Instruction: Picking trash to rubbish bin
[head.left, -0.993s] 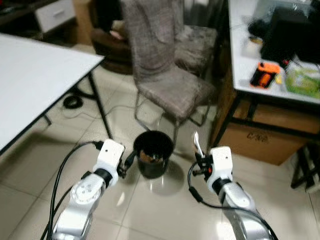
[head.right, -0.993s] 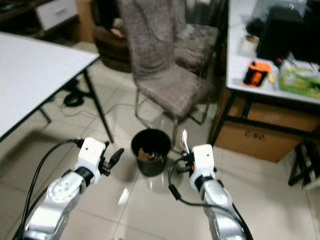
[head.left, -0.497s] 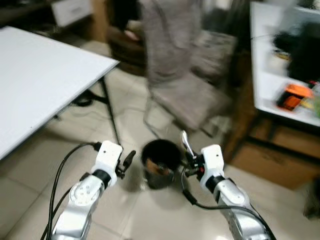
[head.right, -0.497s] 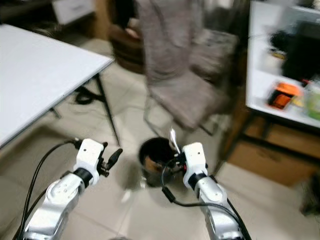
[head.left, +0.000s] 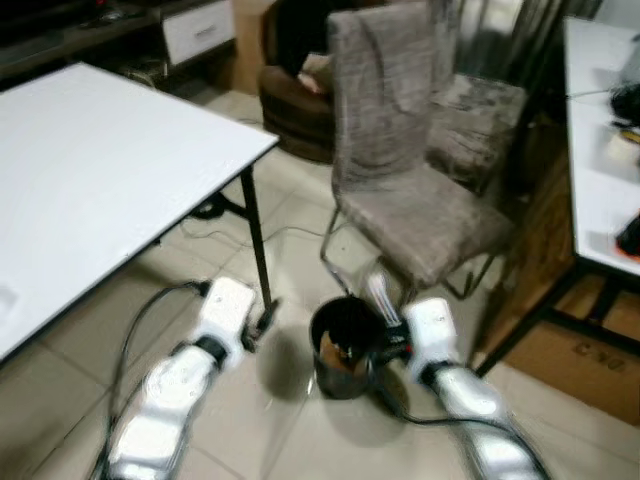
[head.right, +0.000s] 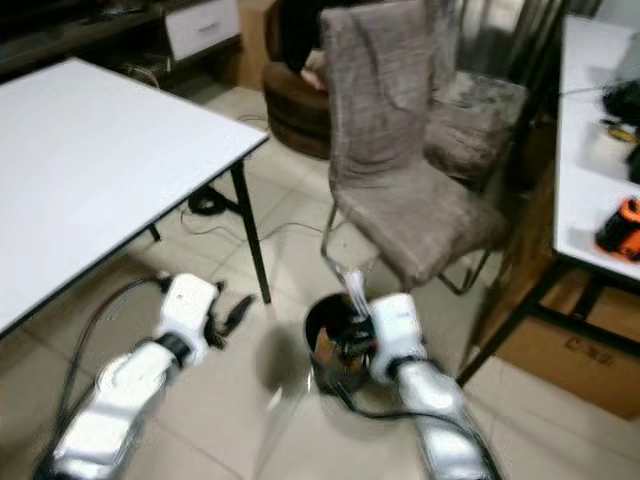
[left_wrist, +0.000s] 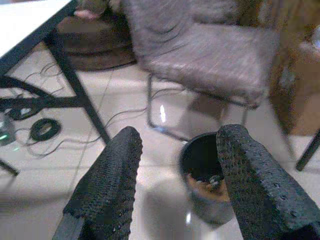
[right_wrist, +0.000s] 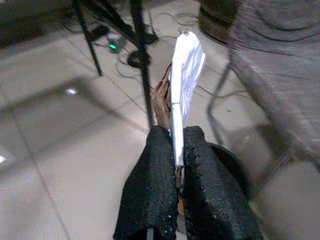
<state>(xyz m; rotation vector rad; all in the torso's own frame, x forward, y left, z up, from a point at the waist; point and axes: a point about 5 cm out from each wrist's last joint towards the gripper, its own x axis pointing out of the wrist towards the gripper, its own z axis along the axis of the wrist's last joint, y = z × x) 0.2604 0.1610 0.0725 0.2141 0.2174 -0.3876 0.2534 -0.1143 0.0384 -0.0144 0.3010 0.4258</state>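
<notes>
A small black rubbish bin (head.left: 345, 345) stands on the tiled floor in front of a grey chair, with brown scraps inside (left_wrist: 207, 182). My right gripper (right_wrist: 175, 167) is shut on a flat white wrapper (right_wrist: 184, 75) that sticks up from between its fingers. In the eye views that wrapper (head.right: 352, 290) rises just over the bin's right rim, with the right gripper (head.left: 393, 330) at the rim. My left gripper (head.left: 262, 322) is open, high over the floor to the left of the bin, its two fingers (left_wrist: 107, 185) framing the bin (left_wrist: 210, 172).
A white table (head.left: 90, 180) on black legs (head.left: 258, 240) stands to the left. A grey fabric chair (head.left: 405, 190) is right behind the bin. A white desk (head.right: 595, 170) with an orange item (head.right: 622, 228) and a cardboard box (head.left: 580, 365) beneath are on the right. Cables lie on the floor (left_wrist: 40, 131).
The camera has swung, so the scene shifted right and is blurred. My right gripper with the white wrapper has come in from beside the bin to its right rim.
</notes>
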